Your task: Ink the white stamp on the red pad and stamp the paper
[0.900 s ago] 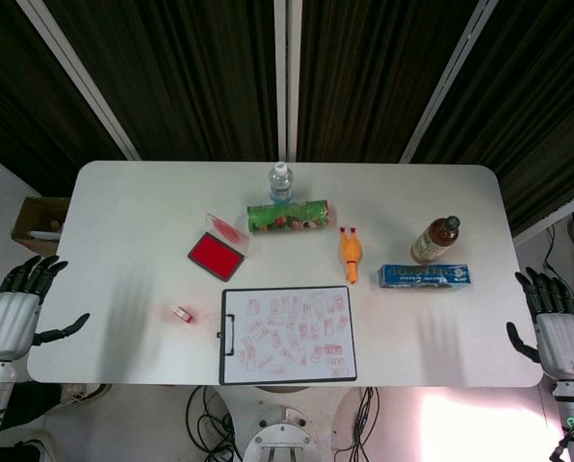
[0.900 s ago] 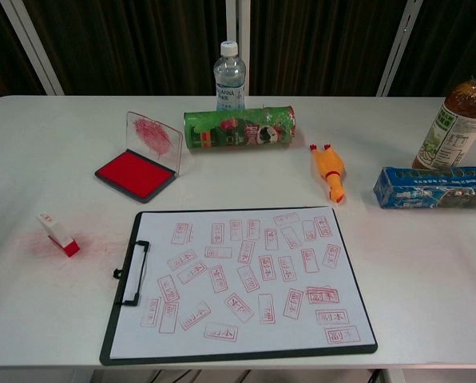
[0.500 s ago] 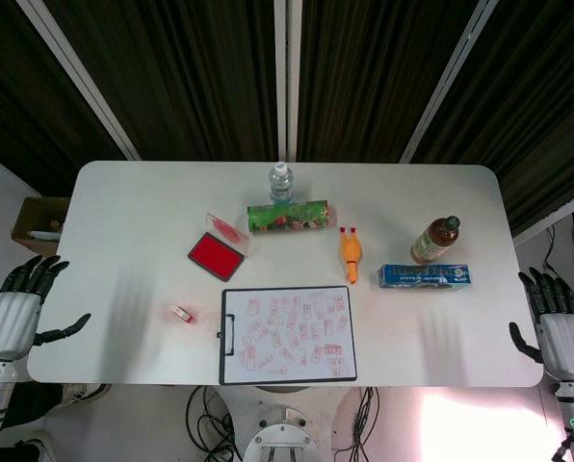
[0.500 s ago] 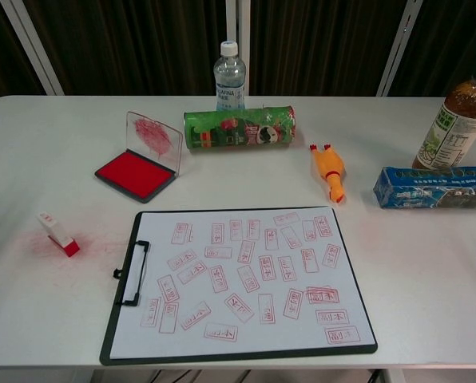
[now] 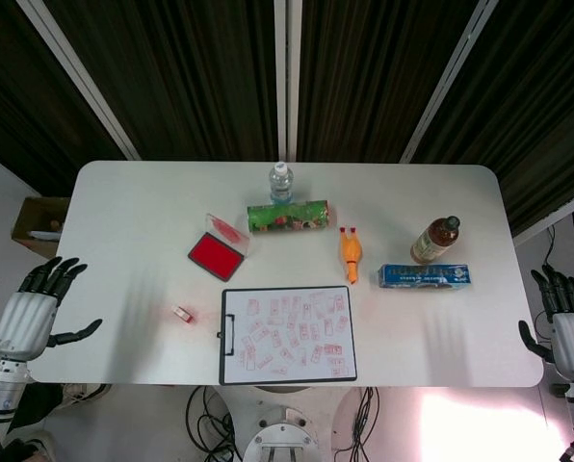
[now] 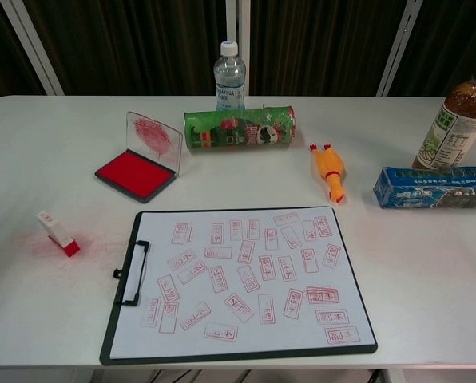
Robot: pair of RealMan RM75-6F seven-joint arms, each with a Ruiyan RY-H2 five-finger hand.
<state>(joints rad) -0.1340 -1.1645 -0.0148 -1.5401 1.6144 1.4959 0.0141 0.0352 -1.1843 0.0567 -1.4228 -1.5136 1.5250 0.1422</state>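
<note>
Head view: both hands sit off the table edges with nothing in them, fingers spread, the left hand (image 5: 35, 315) well left of the clipboard (image 5: 287, 334) and the right hand (image 5: 568, 327) well right of it. Looks like the job hasn't started, so this is the reach step. The white stamp (image 5: 181, 313) lies just left of the clipboard.

Chest view: no hands showing. The stamp (image 6: 57, 233) is tipped over on a red smudge, left of the clipboard (image 6: 110, 339). The red pad (image 6: 134, 173) is open, behind the clipboard's left corner. My guess is the left hand goes for the stamp and needs to stand it up before inking.
</note>
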